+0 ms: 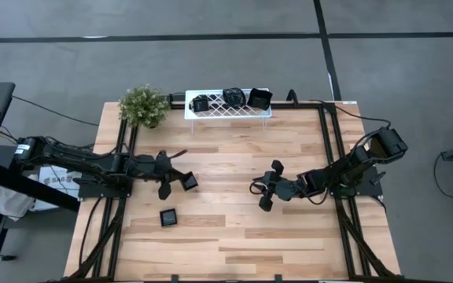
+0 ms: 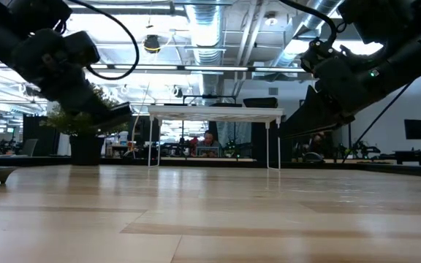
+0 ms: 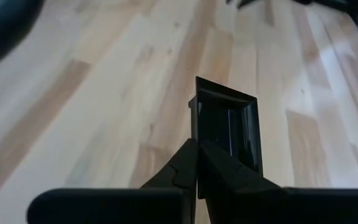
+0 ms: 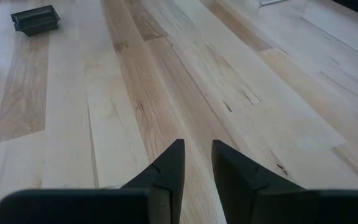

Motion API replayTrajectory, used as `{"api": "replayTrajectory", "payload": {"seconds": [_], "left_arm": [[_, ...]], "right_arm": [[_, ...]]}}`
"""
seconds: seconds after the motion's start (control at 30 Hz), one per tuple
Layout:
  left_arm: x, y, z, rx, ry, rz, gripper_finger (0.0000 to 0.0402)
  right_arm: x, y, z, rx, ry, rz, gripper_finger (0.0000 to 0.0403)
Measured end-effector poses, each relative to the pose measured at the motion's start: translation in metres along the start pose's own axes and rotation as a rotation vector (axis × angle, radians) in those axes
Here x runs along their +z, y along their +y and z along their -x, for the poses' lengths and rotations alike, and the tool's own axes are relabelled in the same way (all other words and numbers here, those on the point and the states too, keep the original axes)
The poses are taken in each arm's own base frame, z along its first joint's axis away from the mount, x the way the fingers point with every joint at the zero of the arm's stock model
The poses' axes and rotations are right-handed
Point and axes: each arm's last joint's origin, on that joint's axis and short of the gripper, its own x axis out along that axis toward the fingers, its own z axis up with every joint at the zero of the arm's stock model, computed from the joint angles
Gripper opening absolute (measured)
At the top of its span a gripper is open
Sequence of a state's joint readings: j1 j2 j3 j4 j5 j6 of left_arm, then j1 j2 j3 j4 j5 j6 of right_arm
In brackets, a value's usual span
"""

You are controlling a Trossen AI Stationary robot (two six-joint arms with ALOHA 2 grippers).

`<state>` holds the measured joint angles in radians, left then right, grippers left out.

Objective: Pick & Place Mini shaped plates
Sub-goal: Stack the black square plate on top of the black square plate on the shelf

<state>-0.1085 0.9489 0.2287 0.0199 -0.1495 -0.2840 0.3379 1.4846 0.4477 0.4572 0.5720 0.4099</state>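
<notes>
Nearest the front edge of the wooden table (image 1: 234, 236), one square plate (image 1: 168, 217) lies flat on its own, left of centre, nothing touching it. The right wrist view catches it too, off in the distance past that arm's fingers (image 4: 166, 171), which is about all that camera shows besides bare boards.

A bit further back, the left gripper (image 1: 181, 179) is pinched tight on the rim of another square plate (image 1: 189, 181), holding it on edge well above the wood. The left wrist view is the one that really shows this: fingers (image 3: 182, 171) closed together on the lower edge of the dish, glossy black with a raised lip and a flat recessed middle. From overhead it's just a small dark square at the fingertips.

Across from it, well apart, the right gripper (image 1: 256, 189) hangs over the middle of the table with its fingers slightly parted and nothing between them.

At the far edge sits the white lattice rack (image 1: 226, 112) with three more black plates (image 1: 232, 97) resting on it, one looking wavy-rimmed. A small potted plant (image 1: 143, 104) stands just left of the rack.

The low view adds what the others can't: the rack stands on thin legs, and beyond the table there's a room with a person (image 2: 209, 139) seated far back.
</notes>
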Motion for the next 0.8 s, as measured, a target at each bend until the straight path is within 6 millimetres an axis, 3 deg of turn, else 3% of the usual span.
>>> {"api": "replayTrajectory", "payload": {"seconds": [0.47, 0.8], "left_arm": [[0.026, -0.001, 0.004, 0.117, -0.305, 0.093, 0.0017], [0.029, 0.002, 0.004, 0.202, -0.376, 0.224, 0.0017]], "right_arm": [[0.000, 0.000, 0.000, -0.001, -0.001, 0.001, 0.0076], [0.007, 0.008, 0.001, 0.082, -0.082, 0.157, 0.0076]]}}
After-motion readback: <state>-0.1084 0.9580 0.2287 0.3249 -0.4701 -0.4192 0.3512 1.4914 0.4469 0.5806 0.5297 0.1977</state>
